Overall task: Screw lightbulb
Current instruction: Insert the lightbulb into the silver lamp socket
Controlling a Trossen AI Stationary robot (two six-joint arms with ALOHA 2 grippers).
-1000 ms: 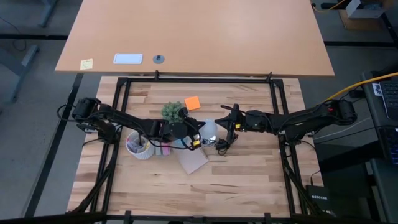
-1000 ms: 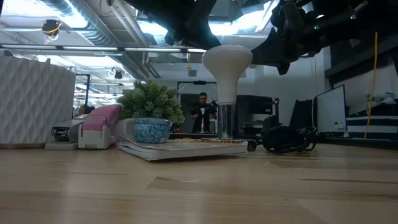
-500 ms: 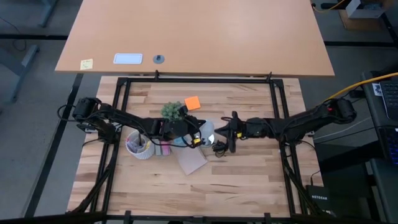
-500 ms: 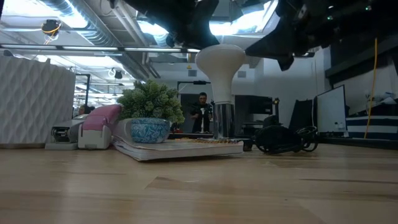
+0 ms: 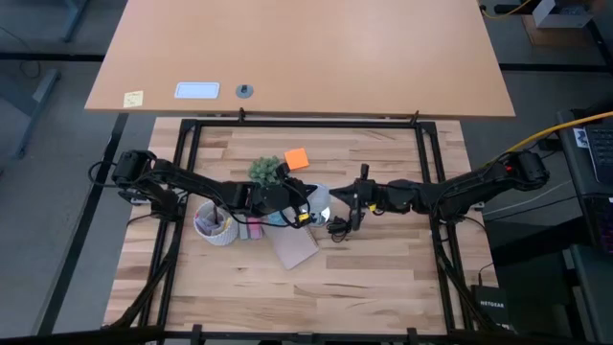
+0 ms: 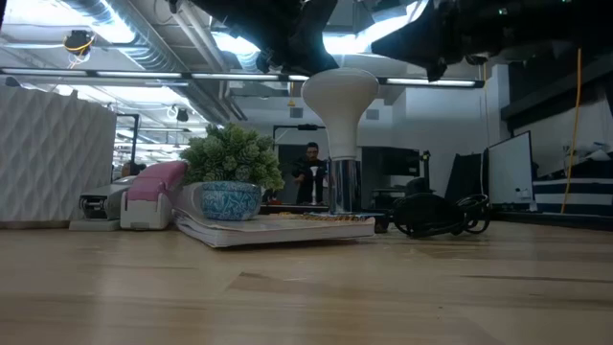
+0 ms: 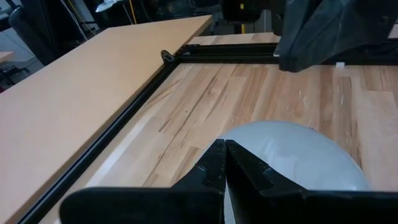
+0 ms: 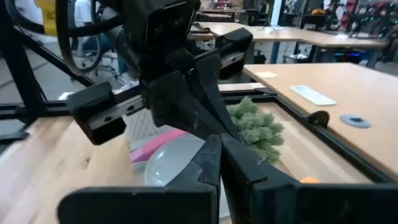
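Standing upright near the middle of the wooden counter (image 5: 374, 278), the lightbulb (image 6: 338, 98) had its frosted white globe uppermost and its pale neck running down into a shiny metal socket (image 6: 344, 188). That socket sat at the edge of a flat book (image 6: 278, 228) lying on the counter. A black cord (image 6: 439, 213) lay coiled just beside the socket.

The left hand (image 5: 305, 213) was positioned immediately beside the globe, on its left in the high view, fingers pressed fully together with nothing between them. Its wrist view showed the closed fingertips (image 7: 219, 163) at the near edge of the globe; contact could not be confirmed.

The right hand (image 5: 356, 197) was positioned on the opposite side of the bulb, near it but apart, its fingers likewise closed tight and holding nothing. Both arms reached in above the bulb in the low view.

A small plant (image 6: 232, 169) behind a blue patterned bowl stood left of the bulb, with a pink-topped object (image 6: 153, 192) just beside it. An orange note (image 5: 297, 158) lay behind the plant, and a white cup (image 5: 213, 226) stood under the left arm.
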